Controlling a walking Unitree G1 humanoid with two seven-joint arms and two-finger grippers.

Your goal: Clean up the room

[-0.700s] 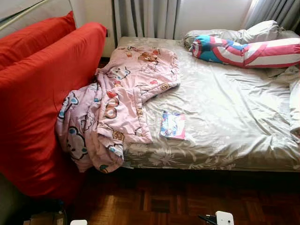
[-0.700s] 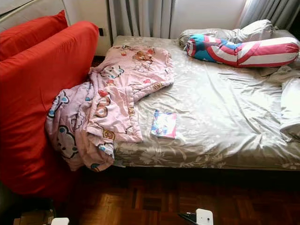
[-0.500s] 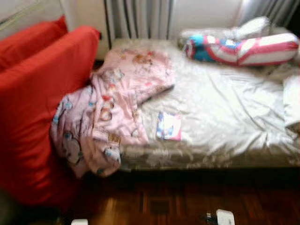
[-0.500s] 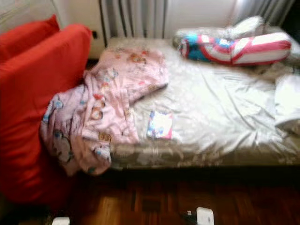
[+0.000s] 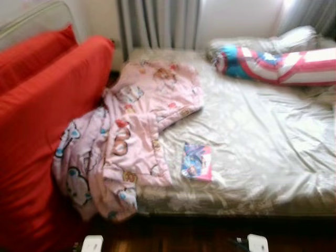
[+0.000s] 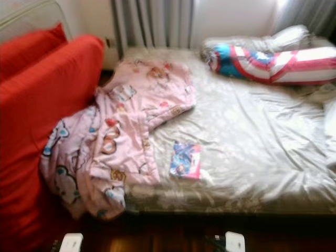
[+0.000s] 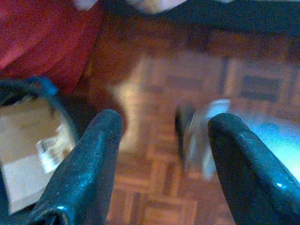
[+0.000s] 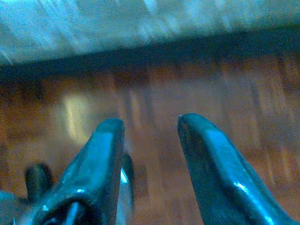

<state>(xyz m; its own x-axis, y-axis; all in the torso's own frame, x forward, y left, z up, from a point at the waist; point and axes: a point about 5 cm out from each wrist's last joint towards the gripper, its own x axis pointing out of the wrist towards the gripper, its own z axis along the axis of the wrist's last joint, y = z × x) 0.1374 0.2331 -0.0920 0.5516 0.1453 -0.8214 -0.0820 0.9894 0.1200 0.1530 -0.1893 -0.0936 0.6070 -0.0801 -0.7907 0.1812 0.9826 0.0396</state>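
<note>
A bed with a pale grey flowered sheet [image 5: 262,131] lies ahead. A pink cartoon-print blanket [image 5: 131,131] is crumpled over its left part and hangs off the near left corner. A small colourful book [image 5: 197,161] rests on the sheet near the front edge. A red, white and blue bolster [image 5: 278,60] lies at the far right by grey pillows [image 6: 283,37]. My left gripper [image 7: 161,136] is open, hanging above the wooden floor. My right gripper [image 8: 150,126] is open too, low over the floor before the bed's edge.
A large red cushioned piece [image 5: 37,121] stands against the bed's left side. Grey curtains [image 5: 157,23] hang behind the bed. A cardboard box [image 7: 28,145] sits on the parquet floor [image 7: 178,89] near the red piece.
The view has moved closer to the bed and is blurred; less floor shows at the bottom. The things on the bed lie as before.
</note>
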